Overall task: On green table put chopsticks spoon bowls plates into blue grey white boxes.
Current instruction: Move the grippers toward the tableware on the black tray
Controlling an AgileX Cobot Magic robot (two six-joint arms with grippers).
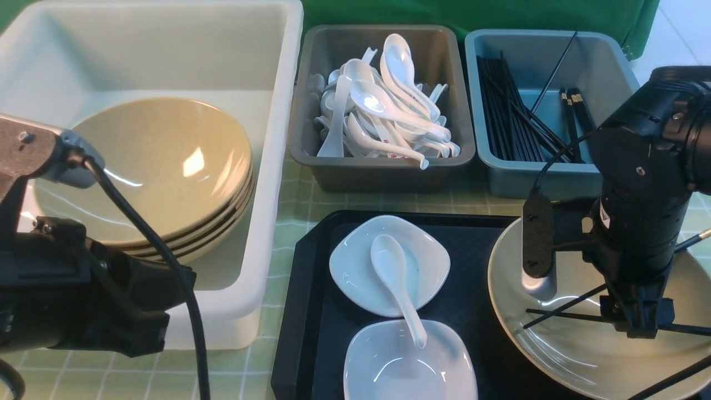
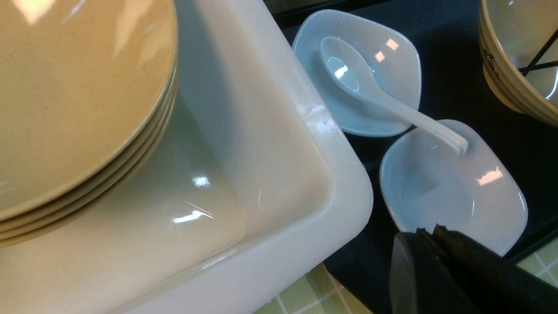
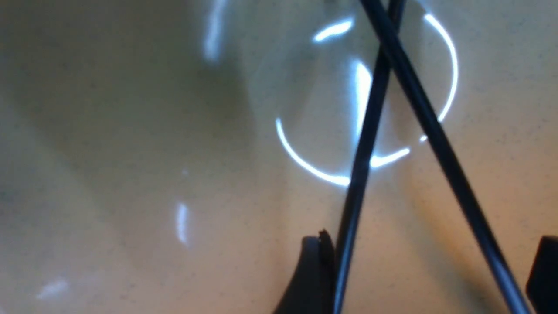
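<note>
Thin black chopsticks [image 3: 364, 144] cross in glossy bowl [image 3: 130, 131].

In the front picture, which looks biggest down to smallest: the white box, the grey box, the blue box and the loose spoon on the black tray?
1. white box: biggest by far.
2. grey box and blue box: they look about the same, so no ranking between them.
3. spoon: smallest.
</note>
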